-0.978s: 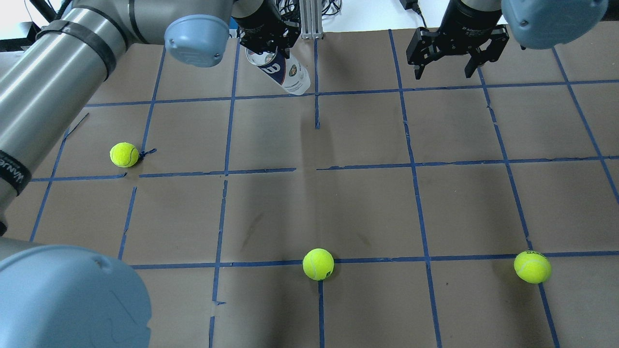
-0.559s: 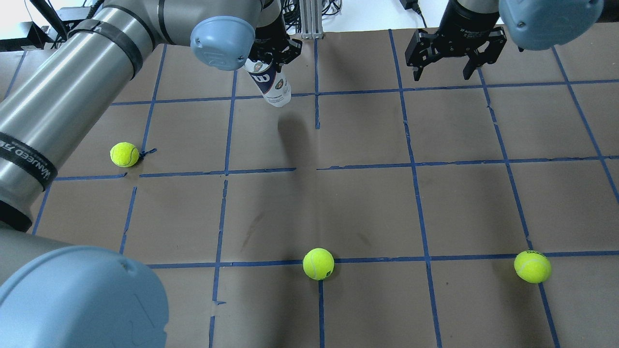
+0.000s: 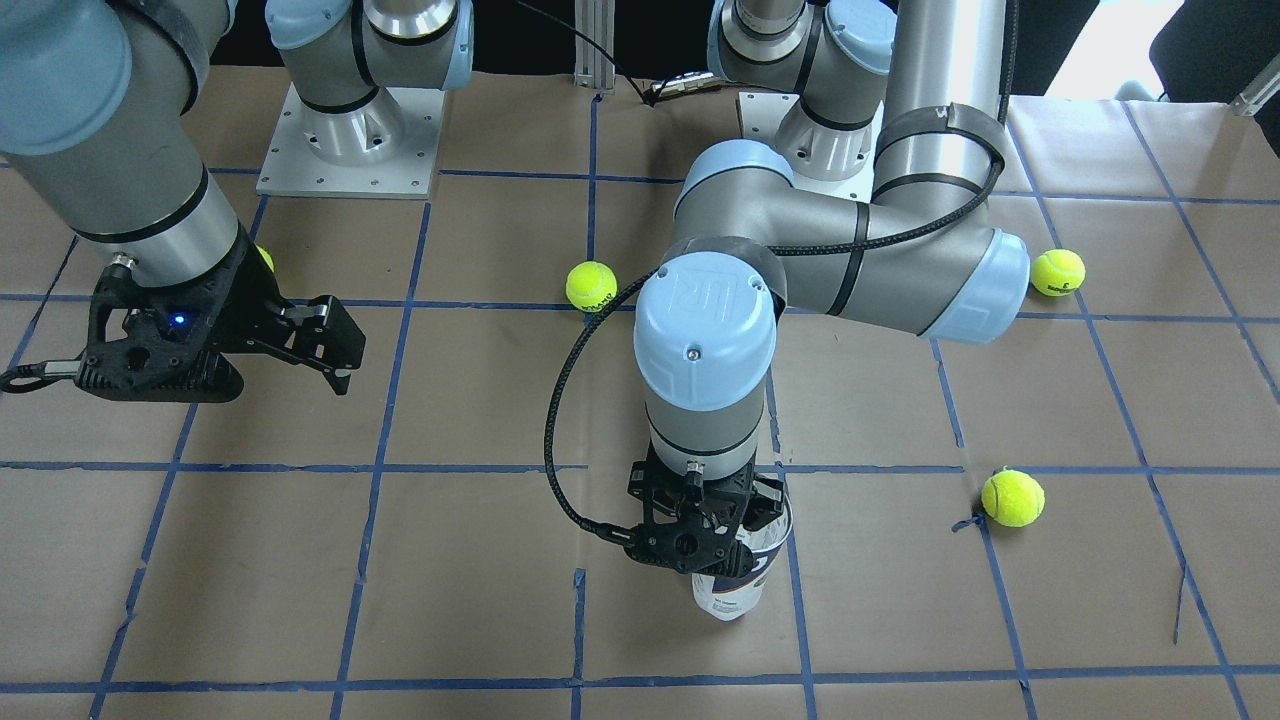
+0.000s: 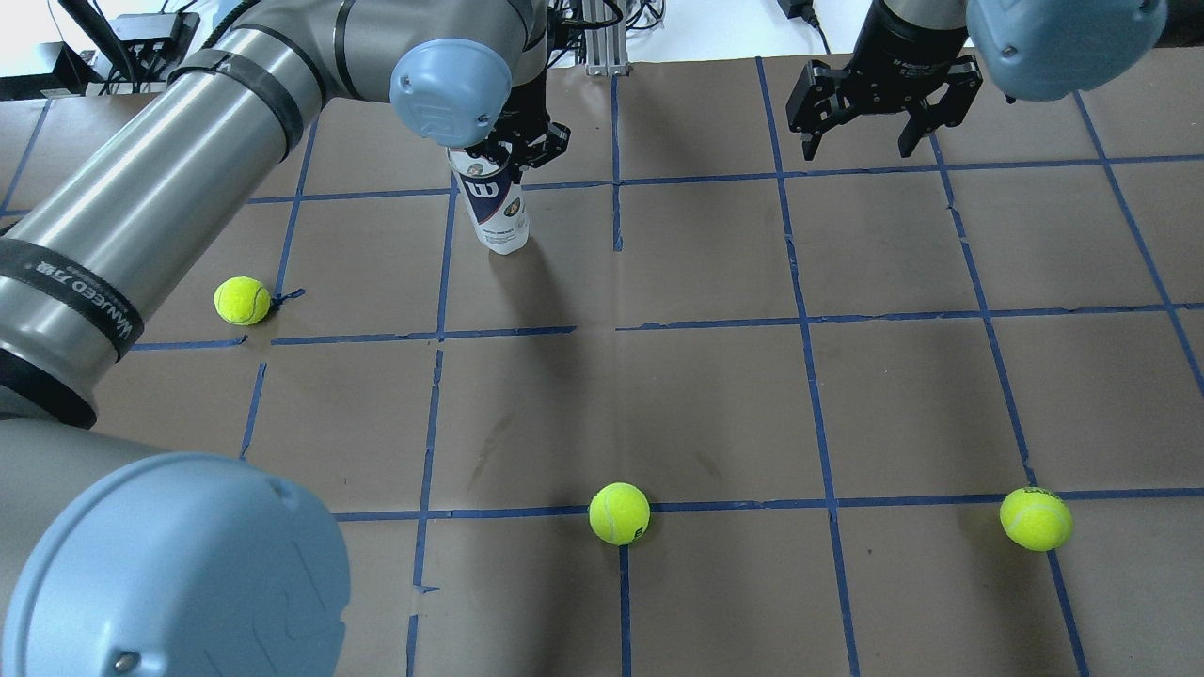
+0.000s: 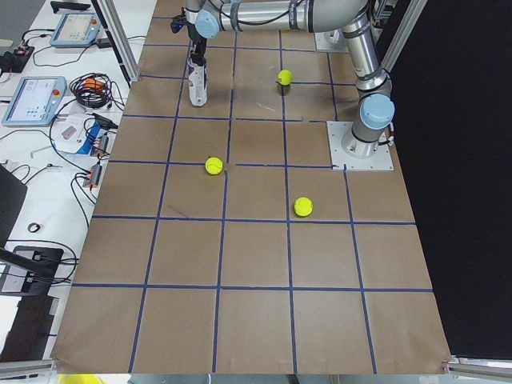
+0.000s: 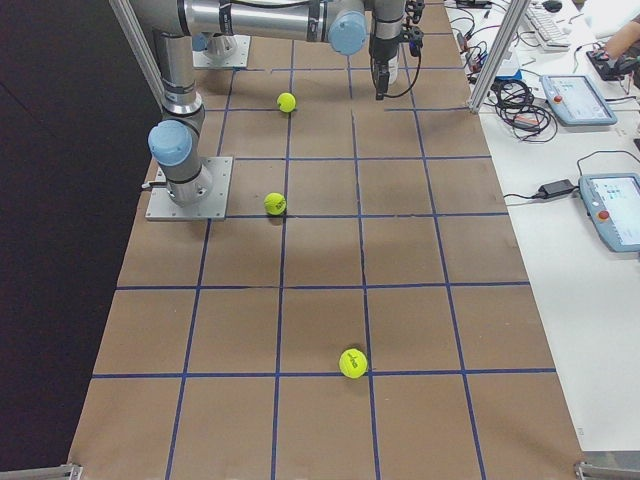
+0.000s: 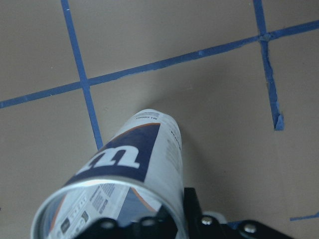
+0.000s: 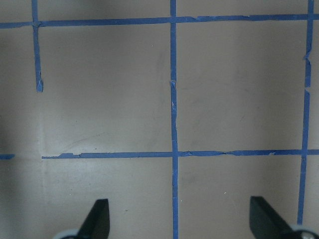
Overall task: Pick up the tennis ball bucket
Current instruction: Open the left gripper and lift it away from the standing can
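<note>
On the near part of the table (image 4: pixel 715 404), covered in brown paper with a grid of blue tape, 2 yellow-green tennis balls lie on the same tape line: the middle ball (image 4: pixel 619 513) and, well apart from it, the right ball (image 4: pixel 1036 518). Farther out and toward the left, the left ball (image 4: pixel 242 300) rests just beside a tape crossing. Beyond it, left of the table's middle, is the tennis ball bucket (image 4: pixel 496 212), a clear tube with a white and navy label showing a large W. It is upright, with its open silvery rim at the top and its base next to a blue line. Its shadow starts right at the base, but I cannot tell whether the base touches the paper or hangs just over it. The left gripper (image 4: pixel 513 155) points straight down and is clamped on the bucket's top rim; the wrist view shows the black fingers (image 7: pixel 192 209) pressed against the tube wall. Farthest out, on the right, the right gripper (image 4: pixel 859 146) hangs above the paper with its 2 fingers spread wide, well apart from the bucket and from all 3 balls.
</note>
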### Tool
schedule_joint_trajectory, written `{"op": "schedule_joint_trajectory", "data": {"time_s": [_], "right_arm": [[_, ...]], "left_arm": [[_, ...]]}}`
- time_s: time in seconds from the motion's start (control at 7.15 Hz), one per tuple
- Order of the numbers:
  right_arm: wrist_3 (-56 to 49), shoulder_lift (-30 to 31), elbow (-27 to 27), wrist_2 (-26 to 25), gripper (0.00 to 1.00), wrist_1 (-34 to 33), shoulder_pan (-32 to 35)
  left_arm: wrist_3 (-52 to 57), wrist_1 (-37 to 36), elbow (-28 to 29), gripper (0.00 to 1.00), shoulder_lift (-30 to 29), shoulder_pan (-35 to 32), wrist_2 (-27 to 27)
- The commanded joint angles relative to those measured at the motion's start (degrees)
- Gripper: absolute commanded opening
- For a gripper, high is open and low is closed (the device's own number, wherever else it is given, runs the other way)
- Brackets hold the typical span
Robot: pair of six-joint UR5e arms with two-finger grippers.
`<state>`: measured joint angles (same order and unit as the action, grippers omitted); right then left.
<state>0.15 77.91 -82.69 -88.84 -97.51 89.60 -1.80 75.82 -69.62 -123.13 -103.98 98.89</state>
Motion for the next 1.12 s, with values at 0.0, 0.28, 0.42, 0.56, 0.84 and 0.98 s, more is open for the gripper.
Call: {"op": "schedule_joint_trajectory", "data": {"time_s": [0.0, 0.28, 0.42, 0.56, 0.84, 0.98], "right_arm": [[-0.1, 0.1, 0.1, -0.1, 1.00, 0.0, 0.0], [-0.4, 0.0, 0.0, 0.0, 1.00, 0.0, 0.0], [-0.3, 0.1, 0.0, -0.1, 1.00, 0.1, 0.0], [-0.4, 0.0, 0.0, 0.7, 1.00, 0.3, -0.4], [0.3, 0.1, 0.0, 0.3, 1.00, 0.3, -0.4], [0.5, 0.1, 0.1, 0.5, 1.00, 0.0, -0.3]], "left_arm": [[1.7, -0.5, 1.0, 1.00, -0.3, 0.1, -0.1], [1.7, 0.6, 3.3, 1.00, 3.0, 0.3, -0.5], [1.7, 2.6, 3.3, 1.00, 6.6, 1.3, -5.5], [1.9, 6.2, 3.1, 1.00, 9.5, 3.8, -6.7], [1.9, 10.7, -2.3, 1.00, 17.1, 3.7, -7.7], [2.0, 10.7, -7.5, 1.00, 21.7, 4.8, -7.5]]}}
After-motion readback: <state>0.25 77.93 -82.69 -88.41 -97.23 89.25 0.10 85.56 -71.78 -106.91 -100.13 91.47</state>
